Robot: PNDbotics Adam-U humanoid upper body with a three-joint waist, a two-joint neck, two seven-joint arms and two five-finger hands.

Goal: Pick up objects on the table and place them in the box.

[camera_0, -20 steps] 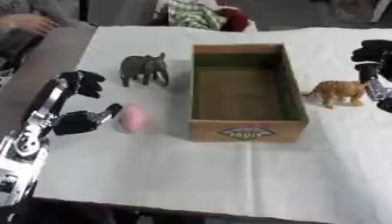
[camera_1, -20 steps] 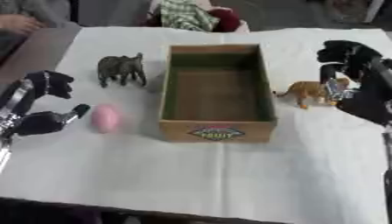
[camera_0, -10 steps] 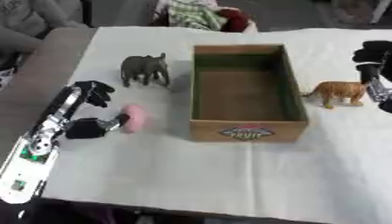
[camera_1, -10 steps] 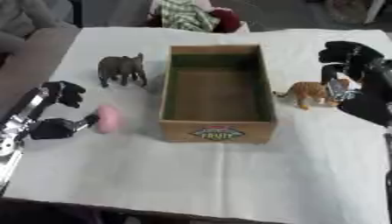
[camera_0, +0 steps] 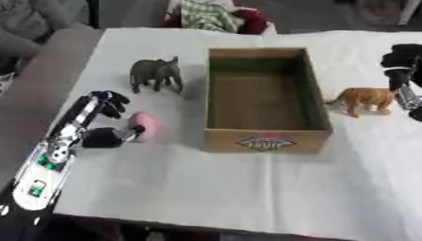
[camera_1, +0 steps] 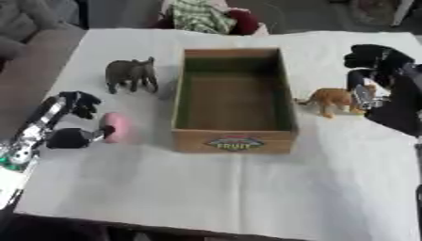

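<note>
Left hand (camera_0: pixel 97 123): open, thumb at small pink rounded object (camera_0: pixel 143 126). Right hand (camera_1: pixel 375 70): curled, empty, beside orange toy tiger (camera_1: pixel 332 99). Open cardboard box (camera_0: pixel 265 140) between.

Count: 1 box (camera_0: pixel 265 140), 1 grey elephant (camera_0: pixel 156 73), 1 orange tiger (camera_0: pixel 362 100), 1 pink object (camera_0: pixel 144 126), 2 hands: left (camera_0: pixel 101 123), right (camera_1: pixel 375 70). All on 1 table (camera_0: pixel 247 188).

Both head cams look down, sharing box (camera_0: pixel 265 99), table (camera_0: pixel 247 188).
</note>
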